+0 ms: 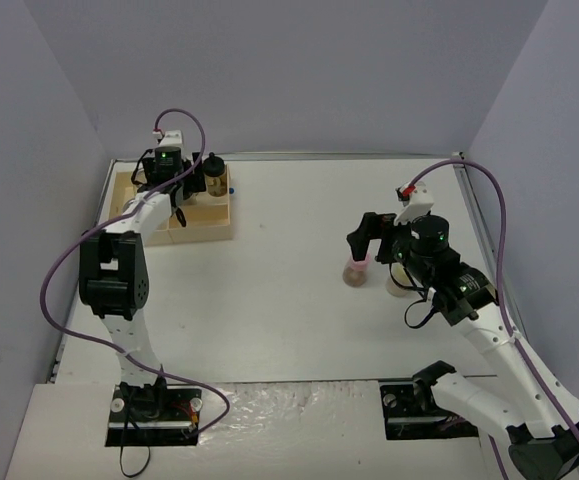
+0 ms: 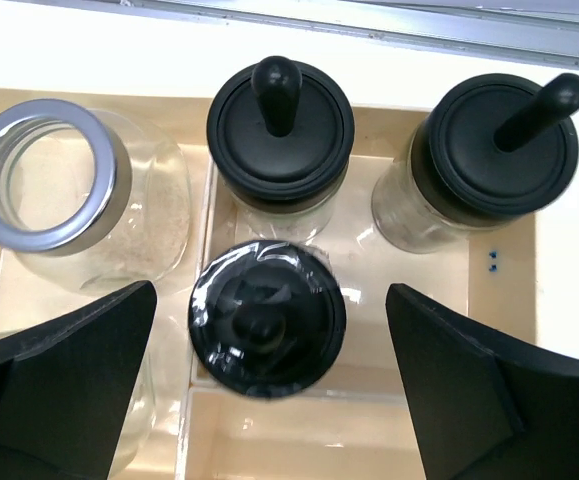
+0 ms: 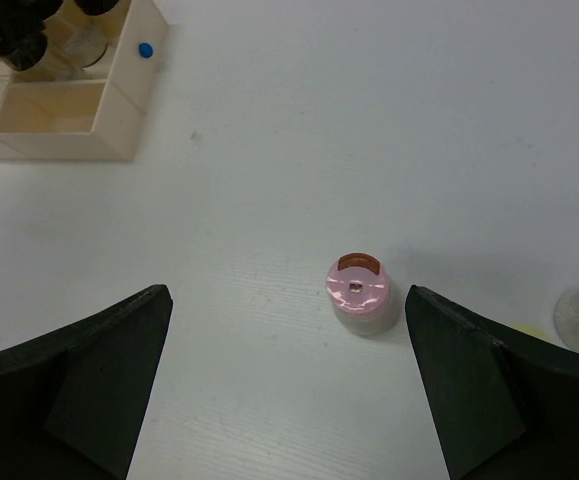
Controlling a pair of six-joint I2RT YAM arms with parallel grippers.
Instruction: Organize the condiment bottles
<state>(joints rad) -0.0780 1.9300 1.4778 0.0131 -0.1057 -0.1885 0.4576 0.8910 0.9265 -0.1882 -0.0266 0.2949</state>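
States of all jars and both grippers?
front black-capped jar: capped, upright in tray
rear black-capped jars: capped, in tray
silver-rimmed jar: in tray, top open or clear, unclear
pink-capped jar: capped, upright on table
left gripper: open, straddling front black-capped jar
right gripper: open, above table

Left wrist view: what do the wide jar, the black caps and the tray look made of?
The wide jar: probably clear glass; see-through, glossy wall. Its rim: silvery, metal-looking, with a dull shine. The black caps: likely plastic; smooth, with soft highlights. The tray: cream plastic, it seems; glossy, smooth molded walls.
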